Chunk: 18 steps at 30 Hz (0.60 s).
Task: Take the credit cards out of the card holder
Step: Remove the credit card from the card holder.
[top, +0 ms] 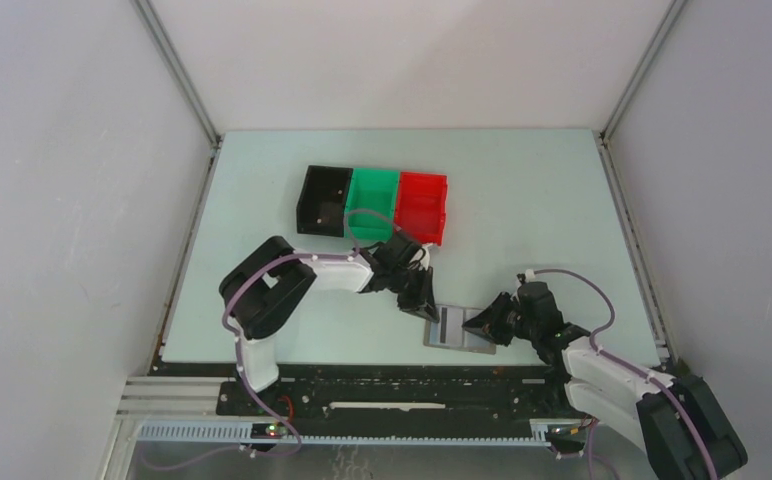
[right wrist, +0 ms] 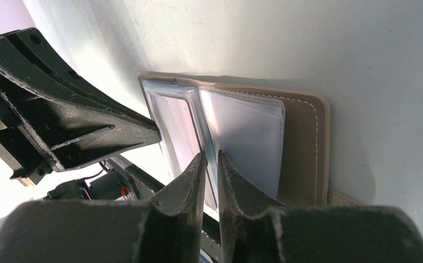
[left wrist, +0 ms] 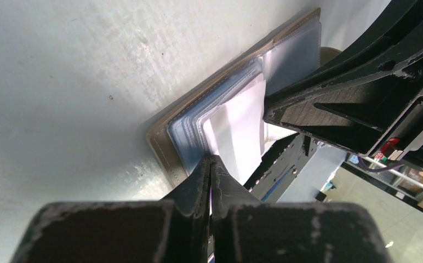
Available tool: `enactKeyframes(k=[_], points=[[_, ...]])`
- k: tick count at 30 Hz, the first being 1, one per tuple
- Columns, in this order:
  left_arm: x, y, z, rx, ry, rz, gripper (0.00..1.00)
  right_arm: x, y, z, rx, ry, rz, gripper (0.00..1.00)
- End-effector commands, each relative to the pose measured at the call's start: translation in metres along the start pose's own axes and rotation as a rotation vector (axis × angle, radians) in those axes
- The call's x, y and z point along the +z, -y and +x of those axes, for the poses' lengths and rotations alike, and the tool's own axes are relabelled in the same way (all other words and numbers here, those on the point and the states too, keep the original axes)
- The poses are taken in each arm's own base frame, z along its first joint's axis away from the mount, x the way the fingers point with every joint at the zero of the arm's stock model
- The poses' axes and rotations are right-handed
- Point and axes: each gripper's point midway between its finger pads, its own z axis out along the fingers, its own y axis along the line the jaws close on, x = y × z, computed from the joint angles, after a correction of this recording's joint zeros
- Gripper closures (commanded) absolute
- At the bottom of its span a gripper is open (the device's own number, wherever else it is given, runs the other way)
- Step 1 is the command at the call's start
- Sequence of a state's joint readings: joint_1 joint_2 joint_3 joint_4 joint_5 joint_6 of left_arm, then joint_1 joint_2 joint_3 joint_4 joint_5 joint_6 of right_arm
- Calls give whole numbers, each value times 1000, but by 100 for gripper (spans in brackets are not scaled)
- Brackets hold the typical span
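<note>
The left gripper (left wrist: 210, 161), pressed together at a corner of the thin pale card (left wrist: 236, 129), could drag the tan stitched card holder (left wrist: 161, 150) along, the right gripper (right wrist: 209, 158) opposite being slightly parted.

A robotics lab cell: plain white panel walls (top: 62, 200) on aluminium posts (top: 177, 70) enclose a pale green table (top: 522, 200).

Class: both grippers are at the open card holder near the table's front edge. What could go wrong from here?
1. The left gripper is pinched at a corner where a pale card and clear sleeves overlap; it may grab a sleeve and drag the card holder.
2. The right gripper stands slightly open, so it may not pin the card holder down.
3. The card holder lies by the table's near edge and could slide off.
</note>
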<state>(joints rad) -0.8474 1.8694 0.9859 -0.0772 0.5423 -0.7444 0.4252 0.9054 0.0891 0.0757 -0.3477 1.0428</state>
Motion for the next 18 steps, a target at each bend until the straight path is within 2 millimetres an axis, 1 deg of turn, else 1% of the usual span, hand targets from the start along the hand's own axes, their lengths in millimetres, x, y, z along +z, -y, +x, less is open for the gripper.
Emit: enactKeyframes(k=[1, 8, 14, 18], points=[[11, 4, -6, 10, -9, 12, 99, 2, -11, -6, -14, 10, -27, 77], [21, -4, -3, -8, -40, 5, 100, 3, -21, -7, -23, -4, -66, 78], [22, -5, -4, -6, -48, -4, 100, -1, -22, -10, -22, 27, -65, 78], [22, -5, -4, -8, -49, -6, 100, -6, -25, -12, -30, 50, -82, 77]])
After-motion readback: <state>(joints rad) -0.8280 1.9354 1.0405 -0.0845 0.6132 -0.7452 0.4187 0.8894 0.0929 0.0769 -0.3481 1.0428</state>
